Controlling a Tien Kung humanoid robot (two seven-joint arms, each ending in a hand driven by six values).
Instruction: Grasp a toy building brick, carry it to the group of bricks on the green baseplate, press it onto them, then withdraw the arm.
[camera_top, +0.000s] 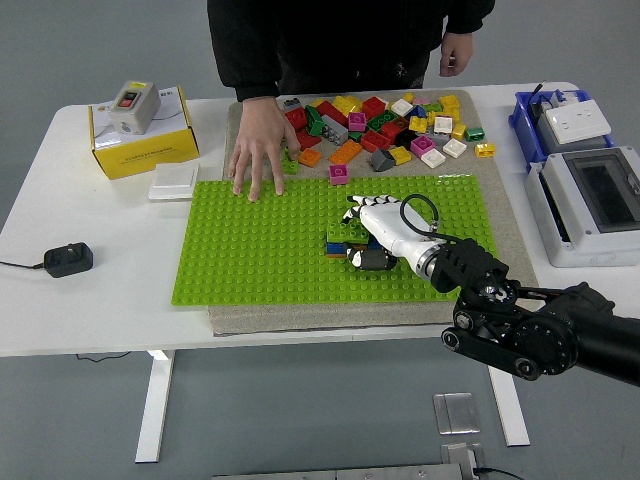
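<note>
A green baseplate (260, 250) lies on a beige mat. Near its right middle stands a small group of bricks: a green brick (344, 235) on top of a blue brick (336, 247), with an orange edge below. My right hand (372, 232), white with black fingertips, comes in from the lower right. Its fingers lie over the green brick and its thumb curls at the group's near side. A person's hand (258, 148) rests flat on the baseplate's far left edge. The left arm is out of view.
Loose bricks (385, 125) lie in a pile on the mat behind the baseplate. At the left are a yellow box (142, 138), a white plate (173, 182) and a black adapter (68, 259). A blue bin (562, 118) and a grey box (590, 205) stand at the right.
</note>
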